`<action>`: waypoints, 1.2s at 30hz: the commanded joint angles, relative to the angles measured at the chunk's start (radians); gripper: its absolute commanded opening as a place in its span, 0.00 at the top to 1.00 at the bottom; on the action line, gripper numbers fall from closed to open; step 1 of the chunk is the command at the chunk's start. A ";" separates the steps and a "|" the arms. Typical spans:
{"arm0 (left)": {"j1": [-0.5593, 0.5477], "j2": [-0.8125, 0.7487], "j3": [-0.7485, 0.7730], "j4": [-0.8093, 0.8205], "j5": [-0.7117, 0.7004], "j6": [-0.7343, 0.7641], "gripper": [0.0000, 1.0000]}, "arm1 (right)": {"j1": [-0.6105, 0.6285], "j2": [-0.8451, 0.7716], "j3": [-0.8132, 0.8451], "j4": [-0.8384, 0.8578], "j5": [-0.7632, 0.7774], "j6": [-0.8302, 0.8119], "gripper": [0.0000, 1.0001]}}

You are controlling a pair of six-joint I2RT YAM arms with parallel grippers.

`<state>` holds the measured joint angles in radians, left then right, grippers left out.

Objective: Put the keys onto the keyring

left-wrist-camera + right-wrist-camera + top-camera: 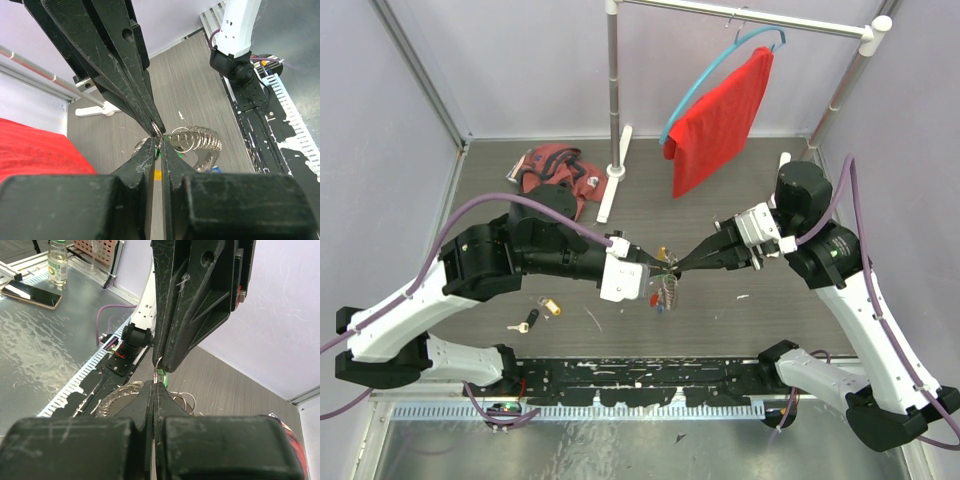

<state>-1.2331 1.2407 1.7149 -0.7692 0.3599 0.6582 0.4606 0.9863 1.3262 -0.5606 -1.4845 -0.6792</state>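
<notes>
Top view: left gripper (657, 262) and right gripper (682, 263) sat tip to tip above the table (740, 330), with the keyring (670, 290) dangling under them. A yellow key (552, 306) and a black key (527, 323) lay off by the left arm.
Left wrist: the left one was pinching the keyring (158, 152).
Right wrist: the right one was clamped tight on the keyring.
</notes>
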 commanded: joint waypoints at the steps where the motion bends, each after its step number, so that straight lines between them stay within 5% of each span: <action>1: 0.000 -0.024 0.012 0.006 -0.029 0.005 0.85 | -0.002 -0.012 0.063 0.021 0.005 -0.008 0.99; 10: 0.002 -0.044 -0.005 0.015 -0.058 0.002 1.00 | -0.003 -0.014 0.080 0.021 0.030 -0.006 0.99; 26: 0.000 -0.086 -0.135 0.172 -0.211 -0.003 1.00 | -0.003 0.005 0.139 0.036 0.095 0.076 0.99; 36: 0.001 -0.095 -0.223 0.308 -0.338 0.059 1.00 | -0.003 -0.036 0.030 0.394 0.226 0.428 0.99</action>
<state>-1.2358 1.1492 1.5269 -0.5255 0.1158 0.6865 0.4541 0.9947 1.3861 -0.4297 -1.2900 -0.4580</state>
